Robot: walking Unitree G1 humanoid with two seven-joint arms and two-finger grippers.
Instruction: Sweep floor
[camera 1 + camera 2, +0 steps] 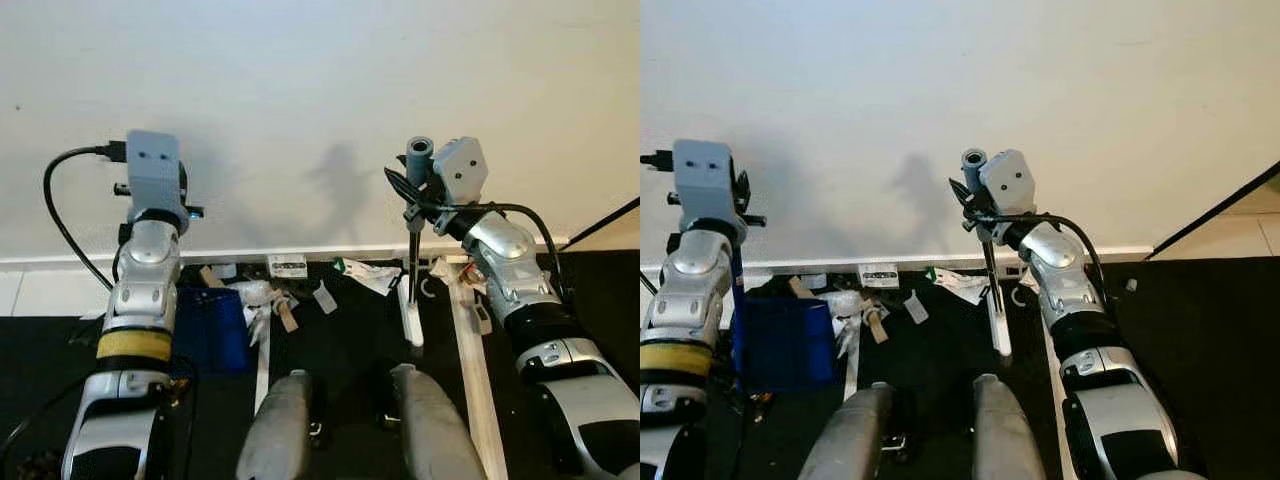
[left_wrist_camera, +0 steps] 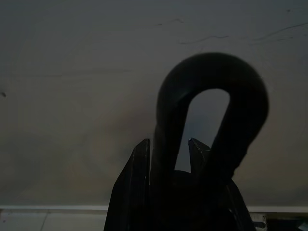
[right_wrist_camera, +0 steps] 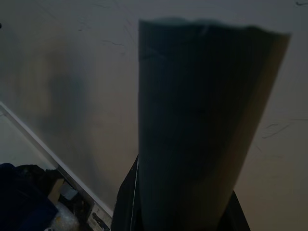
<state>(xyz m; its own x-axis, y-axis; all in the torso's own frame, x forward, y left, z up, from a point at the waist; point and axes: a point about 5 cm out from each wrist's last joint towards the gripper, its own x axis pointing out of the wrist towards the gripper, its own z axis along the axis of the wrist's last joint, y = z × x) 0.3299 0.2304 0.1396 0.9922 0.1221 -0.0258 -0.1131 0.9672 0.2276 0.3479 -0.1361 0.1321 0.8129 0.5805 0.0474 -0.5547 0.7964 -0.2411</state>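
Robot legs (image 1: 400, 425) at 6 o'clock. Right gripper (image 1: 418, 190) at 1 o'clock, clamped on broom handle (image 1: 412, 255); left gripper (image 2: 171, 159) at 10 o'clock, closed on dustpan handle (image 2: 211, 110). Blue dustpan (image 1: 785, 340) beside paper litter (image 1: 875, 305) along baseboard (image 1: 840, 264).

The left arm hides the dustpan's (image 1: 785, 345) handle; small debris (image 1: 280, 300) beside it is unidentifiable.
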